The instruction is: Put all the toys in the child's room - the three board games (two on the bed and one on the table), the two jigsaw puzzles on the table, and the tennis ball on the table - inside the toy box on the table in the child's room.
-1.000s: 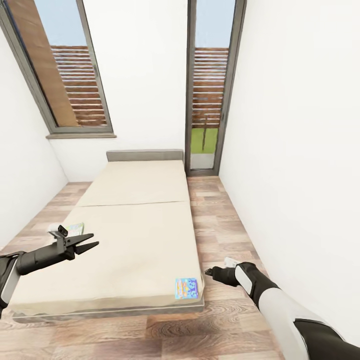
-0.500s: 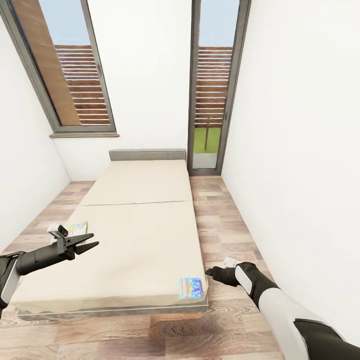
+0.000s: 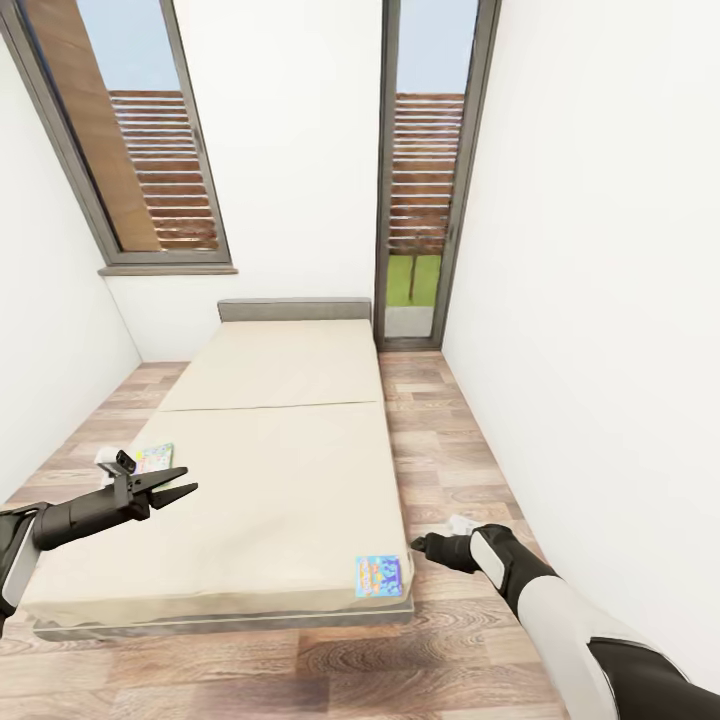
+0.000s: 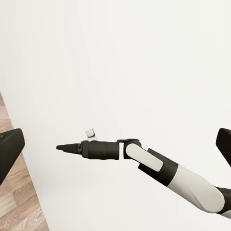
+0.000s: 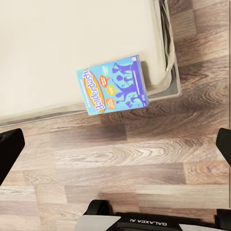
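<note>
The left gripper [image 3: 178,484] sits at the lower left of the head view, its two dark fingers spread apart in a narrow V with nothing between them, hanging over the near left part of the bed [image 3: 280,470]. The right gripper [image 3: 420,546] sits at the lower right of the same view, over the wood-plank floor [image 3: 440,440] just past the bed's near right corner; from the head camera its tips look close together, but in the right wrist view the two dark fingers [image 5: 9,154] stand at opposite edges of the frame, so its jaws are apart and empty.

Straight ahead of the right gripper lies the blue board game [image 5: 111,84], flat on the mattress corner with orange drawings and the word "Balderdash" on its lid; one end seems to overhang the mattress edge, though the angle makes that hard to judge. In the head view the same box [image 3: 379,577] is at the bed's near right corner, just beside the right gripper.

A second board game [image 3: 152,458] lies flat near the bed's left edge, just behind the left gripper, partly hidden by it; its print is too small to read.

The left wrist view looks across at the right arm [image 4: 159,168] against a white wall [image 4: 120,62].
</note>
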`<state>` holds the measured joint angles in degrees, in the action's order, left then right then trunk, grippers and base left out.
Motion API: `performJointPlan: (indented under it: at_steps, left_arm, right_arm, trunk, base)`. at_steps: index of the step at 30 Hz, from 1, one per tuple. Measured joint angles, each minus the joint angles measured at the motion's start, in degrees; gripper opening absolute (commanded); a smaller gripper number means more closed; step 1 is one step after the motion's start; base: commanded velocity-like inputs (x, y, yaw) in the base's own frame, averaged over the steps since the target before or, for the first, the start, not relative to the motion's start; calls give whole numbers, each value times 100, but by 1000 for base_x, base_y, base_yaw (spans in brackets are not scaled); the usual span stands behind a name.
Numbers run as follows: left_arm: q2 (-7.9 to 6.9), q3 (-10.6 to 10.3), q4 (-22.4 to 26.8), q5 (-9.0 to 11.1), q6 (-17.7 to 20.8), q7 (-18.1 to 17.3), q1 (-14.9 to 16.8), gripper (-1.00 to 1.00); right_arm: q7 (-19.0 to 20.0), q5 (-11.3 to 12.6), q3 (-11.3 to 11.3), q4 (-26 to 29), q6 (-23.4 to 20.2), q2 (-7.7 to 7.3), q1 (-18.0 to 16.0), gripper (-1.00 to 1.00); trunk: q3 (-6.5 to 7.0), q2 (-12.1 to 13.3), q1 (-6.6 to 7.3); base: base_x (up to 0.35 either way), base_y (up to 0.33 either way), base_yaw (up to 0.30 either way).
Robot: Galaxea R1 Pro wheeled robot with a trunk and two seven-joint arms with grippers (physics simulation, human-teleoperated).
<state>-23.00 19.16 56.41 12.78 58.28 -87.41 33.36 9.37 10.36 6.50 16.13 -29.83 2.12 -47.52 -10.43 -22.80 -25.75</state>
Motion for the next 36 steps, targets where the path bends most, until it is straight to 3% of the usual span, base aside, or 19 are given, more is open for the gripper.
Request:
performJointPlan:
  at_steps: [28,32,33,36]
  left_arm:
    - [25,-50,2,-34,-14,112,0,100]
    - [44,-69,2,-47,-16,345,0,100]
    - [68,-69,2,-58,-17,702,0,100]
    - [80,-70,2,-62,-12,985,0,100]
  right_arm:
    - [4,3,1,7,6,-29,0,100]
    - [9,9,5,17,4,-31,0,100]
    - [20,13,3,20,7,-32,0,100]
    - [33,14,1,24,12,-32,0,100]
  trunk:
    - [0,0,0]
    - [0,0,0]
    - [0,0,0]
    - [0,0,0]
  base:
    - [0,-31,0]
    - [0,0,0]
    - [0,0,0]
    - [0,0,0]
